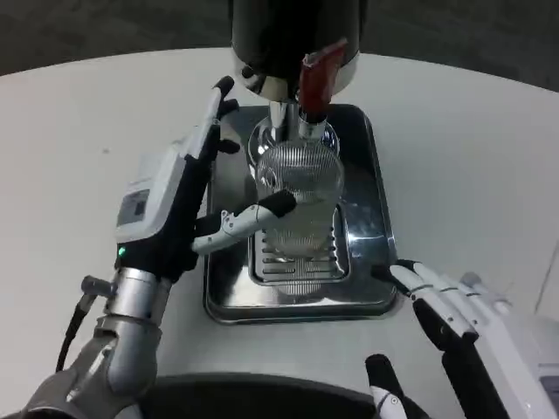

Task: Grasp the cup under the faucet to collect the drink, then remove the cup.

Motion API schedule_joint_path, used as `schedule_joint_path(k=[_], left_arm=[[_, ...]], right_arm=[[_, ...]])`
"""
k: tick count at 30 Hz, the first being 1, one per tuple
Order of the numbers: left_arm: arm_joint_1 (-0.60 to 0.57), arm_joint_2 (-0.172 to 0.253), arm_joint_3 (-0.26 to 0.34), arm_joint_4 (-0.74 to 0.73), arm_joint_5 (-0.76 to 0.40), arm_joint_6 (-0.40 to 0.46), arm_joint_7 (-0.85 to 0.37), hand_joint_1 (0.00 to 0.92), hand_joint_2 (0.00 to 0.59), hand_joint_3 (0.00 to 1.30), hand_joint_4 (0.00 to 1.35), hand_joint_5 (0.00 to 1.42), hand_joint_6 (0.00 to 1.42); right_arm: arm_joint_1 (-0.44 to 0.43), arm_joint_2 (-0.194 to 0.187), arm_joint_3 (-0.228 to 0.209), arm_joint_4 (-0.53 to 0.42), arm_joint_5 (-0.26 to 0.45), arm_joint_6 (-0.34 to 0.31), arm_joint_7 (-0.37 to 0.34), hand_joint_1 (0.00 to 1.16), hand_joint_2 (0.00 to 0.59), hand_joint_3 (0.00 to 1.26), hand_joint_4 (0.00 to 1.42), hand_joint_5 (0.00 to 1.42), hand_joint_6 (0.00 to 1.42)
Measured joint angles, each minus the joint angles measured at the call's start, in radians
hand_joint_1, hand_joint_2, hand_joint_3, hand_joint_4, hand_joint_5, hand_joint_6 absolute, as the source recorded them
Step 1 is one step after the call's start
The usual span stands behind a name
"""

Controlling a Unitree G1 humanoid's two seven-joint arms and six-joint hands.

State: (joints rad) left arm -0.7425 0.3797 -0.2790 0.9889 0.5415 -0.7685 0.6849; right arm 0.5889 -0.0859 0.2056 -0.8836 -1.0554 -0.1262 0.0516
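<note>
Ribbed glass cup [299, 179] under faucet [316, 78] – left hand [188, 188] spread, label unreadable

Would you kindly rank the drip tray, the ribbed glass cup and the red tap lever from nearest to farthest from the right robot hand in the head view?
From the right robot hand, low on the right:
1. Drip tray: its near right corner lies at the fingertips.
2. Ribbed glass cup: mid-tray, under the faucet.
3. Red tap lever: on the dispenser, at the tray's far end.
</note>
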Motion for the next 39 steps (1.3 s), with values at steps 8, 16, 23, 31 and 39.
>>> schedule_joint_path(k=[8, 16, 23, 31, 39], left_arm=[[0.218, 0.051, 0.165, -0.418, -0.382, -0.065, -0.363, 0.000, 0.113, 0.00, 0.00, 0.18, 0.13], [0.275, 0.077, 0.280, -0.732, -0.617, 0.088, -0.635, 0.000, 0.128, 0.00, 0.00, 0.08, 0.05], [0.257, 0.076, 0.305, -0.846, -0.701, 0.179, -0.836, 0.000, 0.134, 0.00, 0.00, 0.10, 0.08], [0.170, 0.038, 0.293, -0.852, -0.709, 0.183, -0.980, 0.000, 0.138, 0.00, 0.00, 0.07, 0.07], [0.074, 0.025, 0.283, -0.825, -0.735, 0.235, -1.123, 0.000, 0.150, 0.00, 0.00, 0.06, 0.04]], right_arm=[[-0.009, -0.002, 0.000, 0.012, 0.005, 0.002, 0.005, 0.49, 0.495, 0.21, 0.14, 0.18, 0.14], [-0.057, 0.001, 0.009, 0.014, 0.005, 0.003, 0.027, 0.49, 0.495, 0.21, 0.14, 0.17, 0.15], [-0.057, 0.008, 0.033, 0.015, 0.000, 0.010, 0.035, 0.49, 0.495, 0.21, 0.14, 0.17, 0.15], [-0.049, 0.014, 0.053, 0.016, -0.010, 0.018, 0.035, 0.49, 0.495, 0.21, 0.14, 0.17, 0.15], [-0.035, 0.034, 0.055, 0.016, -0.013, 0.023, 0.035, 0.48, 0.487, 0.23, 0.14, 0.17, 0.15]])
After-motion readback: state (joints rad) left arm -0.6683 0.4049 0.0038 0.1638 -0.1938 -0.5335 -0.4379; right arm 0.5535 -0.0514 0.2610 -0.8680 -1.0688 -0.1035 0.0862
